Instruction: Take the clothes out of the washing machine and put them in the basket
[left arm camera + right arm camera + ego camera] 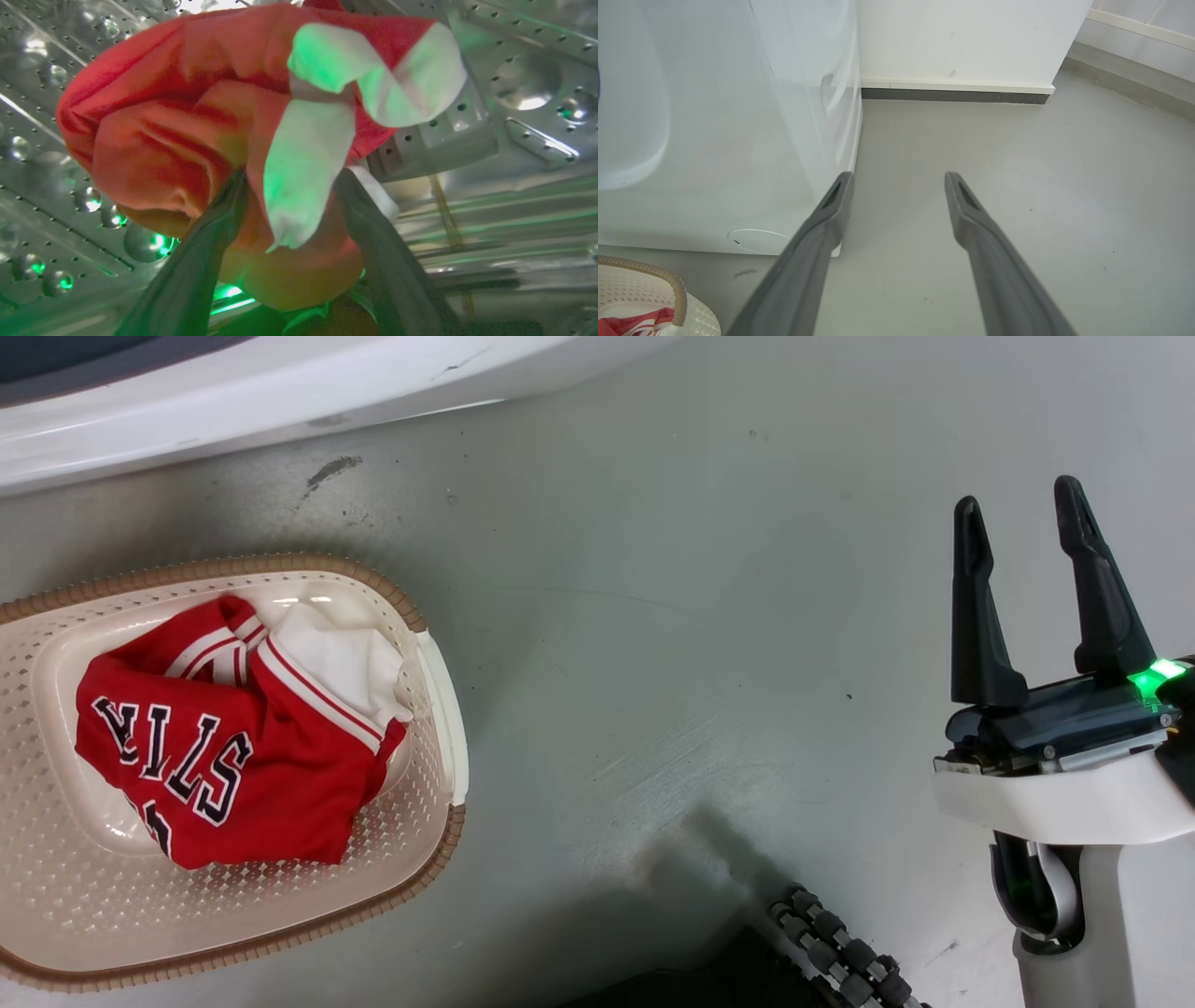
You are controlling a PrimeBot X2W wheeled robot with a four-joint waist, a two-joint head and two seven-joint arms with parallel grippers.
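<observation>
so here's where we're at: our left gripper (290, 179) is deep inside the shiny perforated steel drum (514, 93) of the big white front-loading washing machine (714, 140). its two long dark fingers (205, 242) are just starting to close on a soft red fabric garment with white trim (177, 116).

the cloth is bunched between the fingers and balloons out past the tips. a white flap hangs down over the gap between them. so most of the bundle sits beyond the fingertips rather than deep between the fingers. we reckon that's just how a floppy thing gets grabbed: nip a fold and the rest trails. there's no hold yet, and the flap hides how much cloth is really between the fingers, so we can't tell.

the small cream plastic basket with the brown woven-look rim (439, 840) sits on the grey floor (700, 663) near the machine's front, off to our left. makes sense, short trip from machine to basket. a red jersey with white-edged black block letters (261, 775) lies crumpled in it, so we'd say part of the job is done.

our right gripper (1018, 499) hangs over bare floor, well apart from the basket, fingers spread with nothing between them. we're guessing it's parked there so the left arm has room.

the next move probably means closing the grip and drawing the garment out without snagging it on the perforated drum paddle (434, 140) just beside it.
</observation>
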